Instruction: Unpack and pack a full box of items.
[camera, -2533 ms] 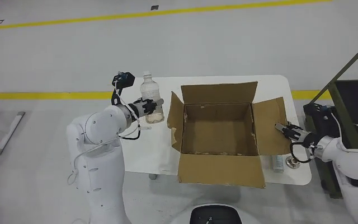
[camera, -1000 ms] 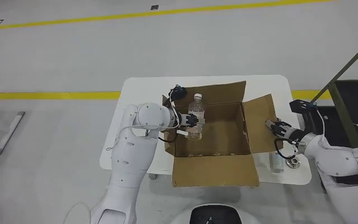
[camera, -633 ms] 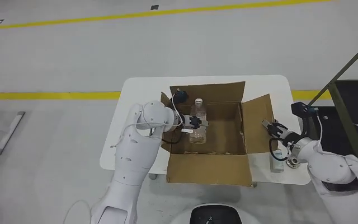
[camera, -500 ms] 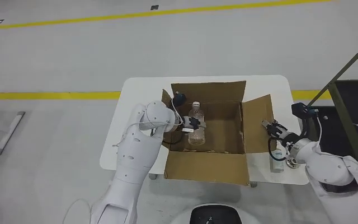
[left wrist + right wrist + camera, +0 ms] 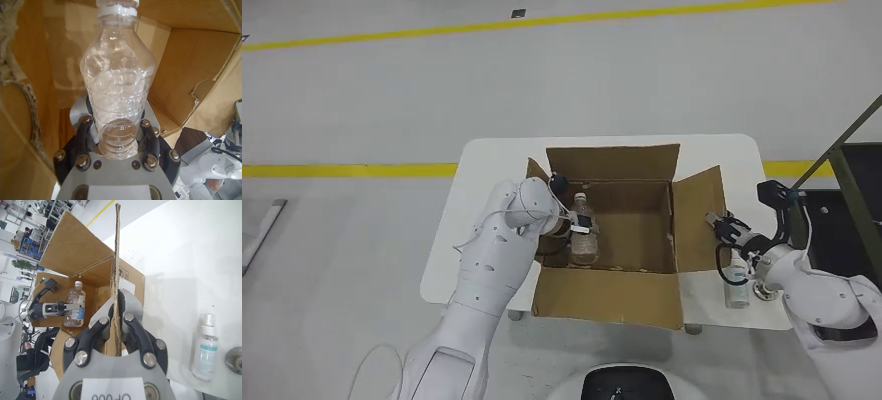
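Top view, left pincer [image 5: 578, 223] holding bottle [image 5: 585, 246] inside box [image 5: 608, 297]

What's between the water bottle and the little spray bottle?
The box's flap, pinched in the right pincer, stands between them; the right wrist view shows it.

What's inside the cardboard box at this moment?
Inside the cardboard box: a clear plastic bottle, on its side, clamped in the left gripper. The floor beside it looks bare. The strip behind the near wall is hidden, as is whether the bottle touches down.
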Controlling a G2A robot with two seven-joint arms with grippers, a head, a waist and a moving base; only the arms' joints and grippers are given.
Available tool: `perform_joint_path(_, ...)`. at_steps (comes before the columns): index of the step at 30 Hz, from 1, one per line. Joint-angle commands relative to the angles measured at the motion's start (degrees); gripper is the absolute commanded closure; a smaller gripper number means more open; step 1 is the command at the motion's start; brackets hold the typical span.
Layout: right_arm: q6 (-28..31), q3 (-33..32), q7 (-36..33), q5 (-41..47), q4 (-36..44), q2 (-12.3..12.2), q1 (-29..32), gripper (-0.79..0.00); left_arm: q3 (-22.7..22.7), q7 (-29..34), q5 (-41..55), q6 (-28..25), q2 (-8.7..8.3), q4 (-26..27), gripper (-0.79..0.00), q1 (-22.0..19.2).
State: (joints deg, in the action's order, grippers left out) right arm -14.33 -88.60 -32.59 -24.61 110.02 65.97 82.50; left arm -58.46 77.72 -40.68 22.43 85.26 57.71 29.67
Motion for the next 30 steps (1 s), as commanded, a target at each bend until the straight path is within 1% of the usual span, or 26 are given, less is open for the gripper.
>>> perform_joint_path(1,-0.1,0.1,-0.1,0.0,0.2,0.0,0.0,0.000,1.1,0.0,-0.5,0.0,0.20,-0.7,0.000,-0.6)
perform_joint_path(4,-0.2,0.4,-0.2,0.0,0.3,0.0,-0.1,0.000,2.5,0.1,-1.5,0.1,0.45,-1.8,0.000,-1.2)
perform_joint_path(11,0.5,0.7,-0.6,-0.7,0.9,-0.1,-0.2,0.000,4.0,-0.5,-1.5,0.9,0.96,-3.8,0.000,-2.3)
perform_joint_path(14,1.0,0.7,-0.9,-1.1,1.2,-0.2,-0.3,0.000,4.8,-1.2,-1.8,0.1,1.17,-4.5,-0.009,-2.7)
perform_joint_path(15,1.2,0.7,-1.1,-1.3,1.2,-0.2,-0.3,0.000,4.8,-1.3,-1.6,0.0,1.22,-5.1,-0.323,-2.8)
perform_joint_path(16,1.4,0.7,-1.3,-1.3,1.2,-0.2,-0.4,0.000,4.8,-1.4,-1.4,0.0,1.25,-5.7,-0.705,-3.0)
perform_joint_path(17,1.7,0.7,-1.5,-1.4,1.2,-0.3,-0.4,0.000,4.9,-1.5,-1.5,-0.2,1.27,-6.2,-0.785,-3.1)
perform_joint_path(24,2.2,0.6,-2.4,-1.4,0.4,-0.4,-1.0,0.000,5.1,-2.1,-1.1,-0.7,1.47,-7.8,-0.785,-4.2)
perform_joint_path(26,2.2,0.6,-2.7,-1.4,0.2,-0.4,-1.2,-0.015,5.6,-3.0,-2.2,-1.7,1.48,-7.4,-0.785,-4.4)
perform_joint_path(27,2.2,0.5,-2.8,-1.5,0.1,-0.4,-1.3,-0.040,5.7,-3.0,-2.3,-2.1,1.47,-7.2,-0.785,-4.6)
perform_joint_path(30,2.8,0.4,-4.3,-1.4,-0.2,-0.6,-2.1,-0.040,5.2,-4.0,-2.2,-3.8,1.30,-5.5,-0.785,-4.8)
